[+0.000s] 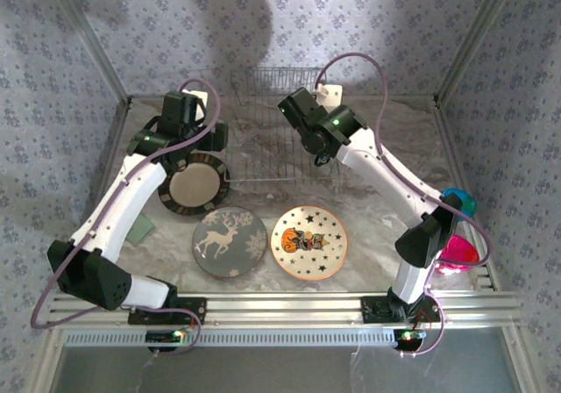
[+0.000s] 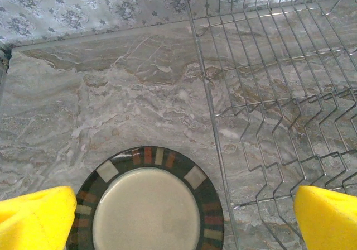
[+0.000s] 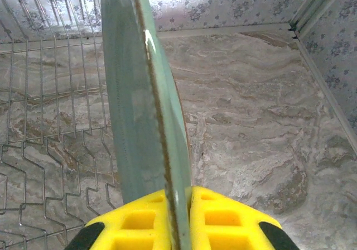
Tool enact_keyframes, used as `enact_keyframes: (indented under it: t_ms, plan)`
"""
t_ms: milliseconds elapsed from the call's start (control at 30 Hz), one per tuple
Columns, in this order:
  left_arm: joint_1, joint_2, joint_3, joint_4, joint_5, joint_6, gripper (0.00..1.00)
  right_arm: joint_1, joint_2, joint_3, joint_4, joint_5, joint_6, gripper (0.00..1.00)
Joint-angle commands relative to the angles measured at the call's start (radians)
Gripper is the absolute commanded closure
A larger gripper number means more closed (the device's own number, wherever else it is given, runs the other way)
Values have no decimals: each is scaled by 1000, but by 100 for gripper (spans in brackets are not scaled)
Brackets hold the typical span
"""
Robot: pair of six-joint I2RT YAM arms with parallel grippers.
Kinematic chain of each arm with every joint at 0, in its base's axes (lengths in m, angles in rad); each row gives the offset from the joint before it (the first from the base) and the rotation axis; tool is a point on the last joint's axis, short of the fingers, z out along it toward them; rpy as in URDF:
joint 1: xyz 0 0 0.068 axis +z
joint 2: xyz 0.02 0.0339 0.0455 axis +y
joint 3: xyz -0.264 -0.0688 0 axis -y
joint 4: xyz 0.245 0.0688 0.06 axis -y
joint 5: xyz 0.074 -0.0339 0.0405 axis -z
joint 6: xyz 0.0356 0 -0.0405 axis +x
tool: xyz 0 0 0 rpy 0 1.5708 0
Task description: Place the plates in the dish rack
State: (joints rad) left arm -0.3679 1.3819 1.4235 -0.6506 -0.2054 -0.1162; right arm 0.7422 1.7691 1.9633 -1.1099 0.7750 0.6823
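My left fingers (image 2: 33, 219) hang spread over the first plate (image 2: 146, 211), flat on the surface (image 2: 111, 105); dish rack (image 2: 268, 121) just right of them. My right fingers (image 3: 223, 219) pinch the second plate (image 3: 139, 94) upright on edge, rack to their left, surface to their right. I log the third plate (image 1: 230, 242) and fourth plate (image 1: 308, 240) side by side behind both, toward the bases.

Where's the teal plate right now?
The teal plate is held upright, edge-on, in the right gripper, seen from the right wrist view, with the dish rack immediately on its left.
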Motion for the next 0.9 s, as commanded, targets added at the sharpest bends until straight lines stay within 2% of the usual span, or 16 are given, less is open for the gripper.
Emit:
enact_keyframes:
  t_ms: [0,233,867]
  plan:
    - [6,-11,0,15,18,-4,1,2,23,81,-9,115,2,100]
    - [13,-4,-3,14,51,-5,1,3,120,188,-88,109,-8,100]
    - [20,3,-8,16,70,-14,1,-8,198,190,-119,56,31,100]
